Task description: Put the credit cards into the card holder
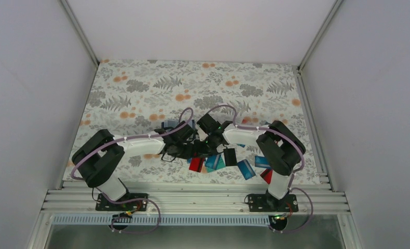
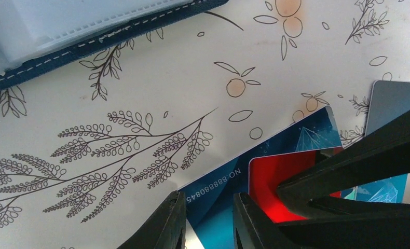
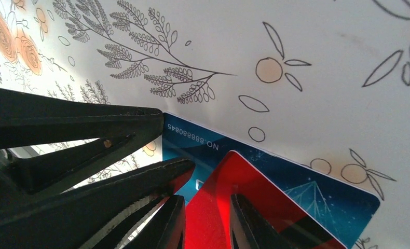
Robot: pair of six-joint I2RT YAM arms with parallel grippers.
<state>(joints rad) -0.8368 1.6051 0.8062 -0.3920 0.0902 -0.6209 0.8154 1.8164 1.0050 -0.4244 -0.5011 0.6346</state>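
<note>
Floral tablecloth (image 1: 203, 88) covers the table. Left arm (image 1: 140, 145) and right arm (image 1: 244, 136) bend inward and meet mid-cloth.

Card holder (image 2: 114, 39): navy, white stitching, lying open just beyond the left gripper (image 2: 208, 196).

Credit cards (image 1: 247, 168) lie loose on the near cloth. Blue card (image 3: 296, 181) lies flat, and red card (image 3: 213, 207) overlaps it.

Left fingers stand slightly apart at the blue card's corner. Right gripper (image 3: 207, 198) fingers stand slightly apart above the red card's face. Neither visibly pinches anything.
</note>
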